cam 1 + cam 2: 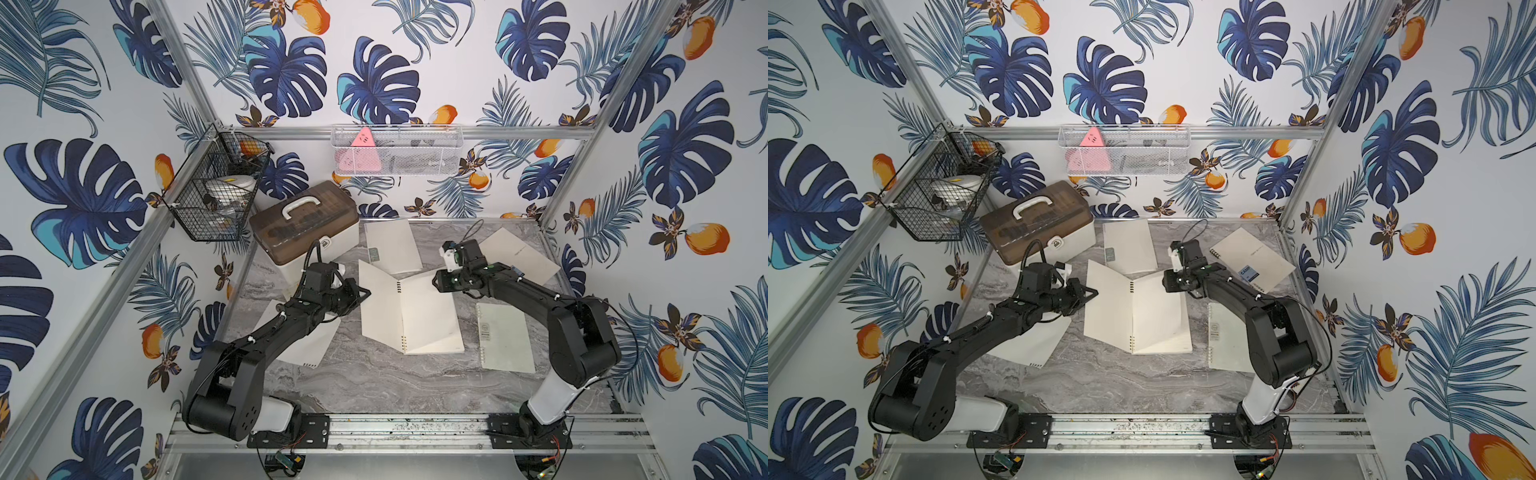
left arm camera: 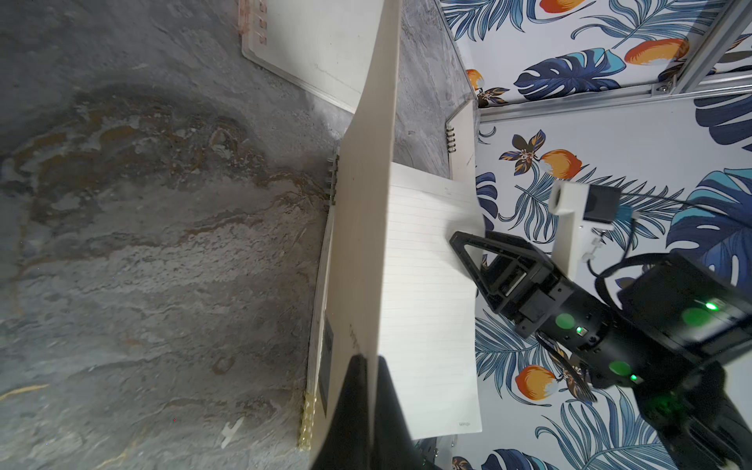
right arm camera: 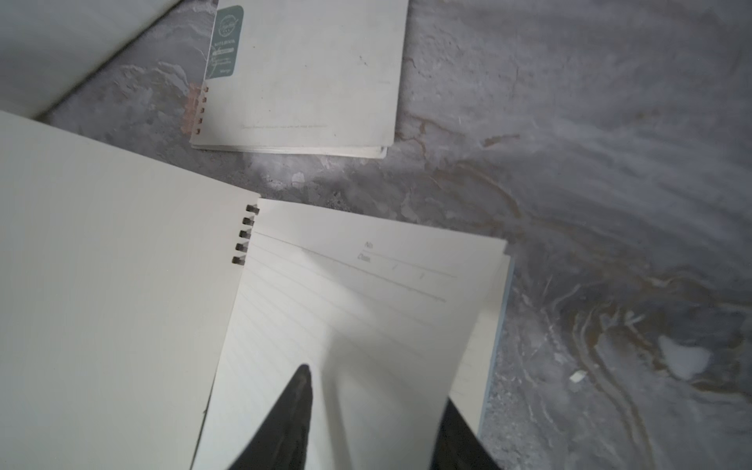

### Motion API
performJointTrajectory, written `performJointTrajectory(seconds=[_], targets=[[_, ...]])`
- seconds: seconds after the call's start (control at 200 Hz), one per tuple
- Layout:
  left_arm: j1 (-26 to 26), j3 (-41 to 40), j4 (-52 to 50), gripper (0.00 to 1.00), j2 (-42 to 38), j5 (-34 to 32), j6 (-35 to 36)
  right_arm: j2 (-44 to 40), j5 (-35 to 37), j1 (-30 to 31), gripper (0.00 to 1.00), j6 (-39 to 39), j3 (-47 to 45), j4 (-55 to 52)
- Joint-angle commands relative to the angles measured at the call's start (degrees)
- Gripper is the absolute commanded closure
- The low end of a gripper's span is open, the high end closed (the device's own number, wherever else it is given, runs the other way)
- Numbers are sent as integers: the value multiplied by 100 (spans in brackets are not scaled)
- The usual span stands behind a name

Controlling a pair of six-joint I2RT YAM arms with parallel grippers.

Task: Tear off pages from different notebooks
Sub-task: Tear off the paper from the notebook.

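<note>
A large notebook (image 1: 428,320) lies open mid-table in both top views. My left gripper (image 2: 372,368) is shut on its cover (image 2: 366,228), which stands raised at the left. My right gripper (image 3: 376,390) hovers at the lined page's (image 3: 366,309) far right corner. Its jaws are open, with the curled page corner between the fingers (image 3: 299,390). A small green-labelled notebook (image 1: 392,247) lies behind, a large one (image 1: 1252,259) at the back right, and another small one (image 1: 505,338) at the right. Another notebook lies under my left arm.
A brown-lidded white box (image 1: 305,226) with a handle stands at the back left, close to my left wrist. A black wire basket (image 1: 212,195) and a white mesh basket (image 1: 395,151) hang on the walls. Aluminium rails border the grey marble table (image 1: 374,382).
</note>
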Motion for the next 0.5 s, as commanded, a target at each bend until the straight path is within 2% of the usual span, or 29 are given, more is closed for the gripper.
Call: performJointTrajectory(seconds=[0.0,0.07,0.14,0.23,0.36,0.445,0.495], targets=[[26,-20,184,100,3,60,18,19,-2395,-256,55,920,-184,969],[26,-4,230,100,60,91,-12,209,-2660,-345,54,1016,-67,1045],[28,11,249,100,102,112,-15,505,-2617,-452,54,989,284,761],[27,14,257,100,106,105,-15,919,-1968,-482,58,603,780,-158],[34,22,196,100,101,80,37,1233,-1131,-507,60,382,1153,-789],[35,22,214,100,105,87,18,1356,-913,-518,71,277,1340,-1050],[35,13,207,100,110,93,23,1295,-872,-516,80,235,1348,-1032]])
